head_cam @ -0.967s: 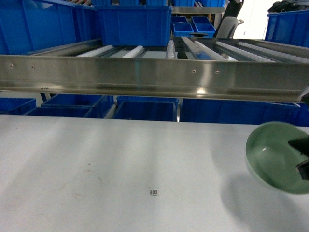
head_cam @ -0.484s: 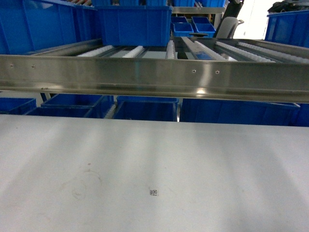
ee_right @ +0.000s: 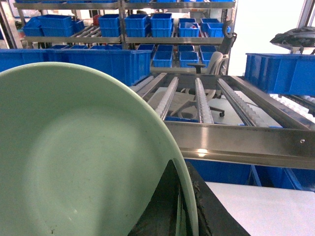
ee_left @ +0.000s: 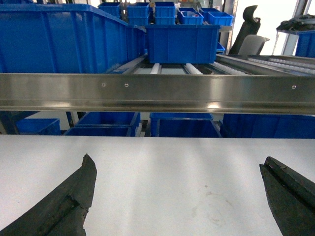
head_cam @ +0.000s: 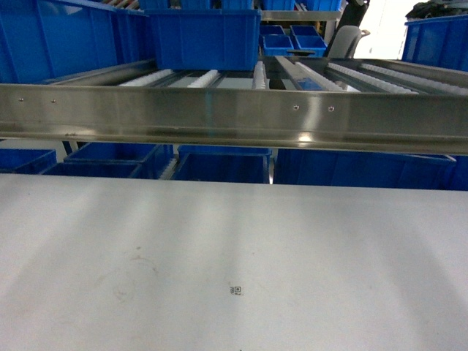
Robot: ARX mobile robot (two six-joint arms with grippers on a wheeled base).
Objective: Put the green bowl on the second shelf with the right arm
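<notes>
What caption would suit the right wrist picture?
Right gripper pinching the rim of the green bowl, raised in front of the steel roller shelf.

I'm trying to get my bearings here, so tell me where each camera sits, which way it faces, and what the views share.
Head: rides high on the robot, looks forward and down over the white table at the steel rack; no arm shows.
Left wrist: low over the table, faces the rack; left pincer fingers spread wide.
Right wrist: faces the rack's roller rails; green bowl fills the left, its rim clamped in the right pincer.
All three share the rack's front rail and blue crates.
</notes>
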